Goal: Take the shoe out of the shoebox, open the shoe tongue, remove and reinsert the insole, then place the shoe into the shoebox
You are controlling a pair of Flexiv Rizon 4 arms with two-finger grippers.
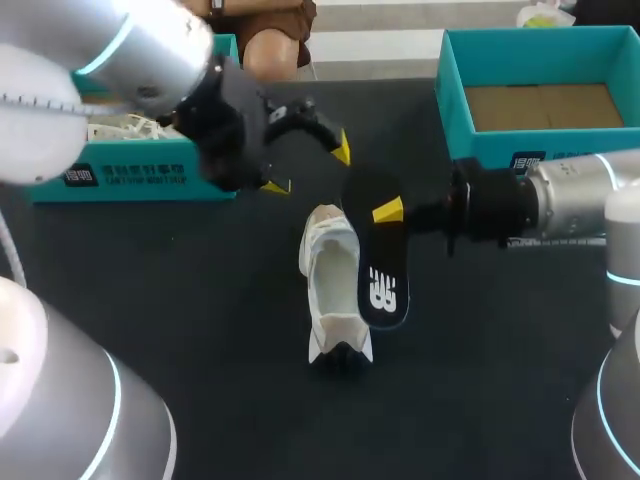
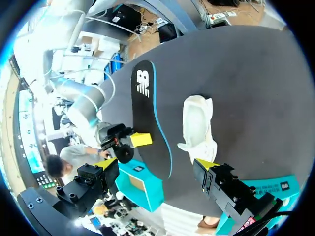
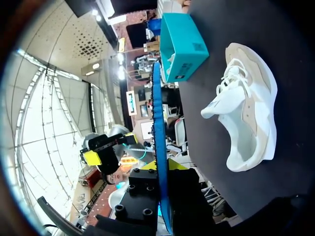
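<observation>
"While the right claw [image 1: 386, 213] has the insole [image 1: 382, 262] pinched between its fingers, which step would you call this?"

"The middle one, by my reading. The insole is out of the shoe [image 1: 334, 290] and held clear of the bench [image 1: 200, 330]. The claw grips it at its far end, and its printed end points toward the near edge. It hangs just beside the shoe, on the side of the right edge. The shoe stands on its sole near the middle of the bench, mouth up, with nothing gripping it."

"And the left claw [image 1: 309, 168]?"

"Spread wide and empty, hovering a little beyond the shoe toward the far edge. From its own wrist, shoe and insole both lie ahead of its fingers, neither between them."

"So what does the next move call for?"

"Putting the insole back, I'd say. The unprinted end has to be aimed into the shoe's mouth and slid toward the toe. The insole looks thin and bendy, so it may buckle if shoved against the lining. The shoe sits loose on the bench — I'd expect it to skid unless the left claw steadies it or holds the tongue back. Only then comes the boxing-up — one shoebox [image 1: 480, 150] sits open by the far right corner, and a second box [image 1: 130, 160] by the far left corner."
</observation>
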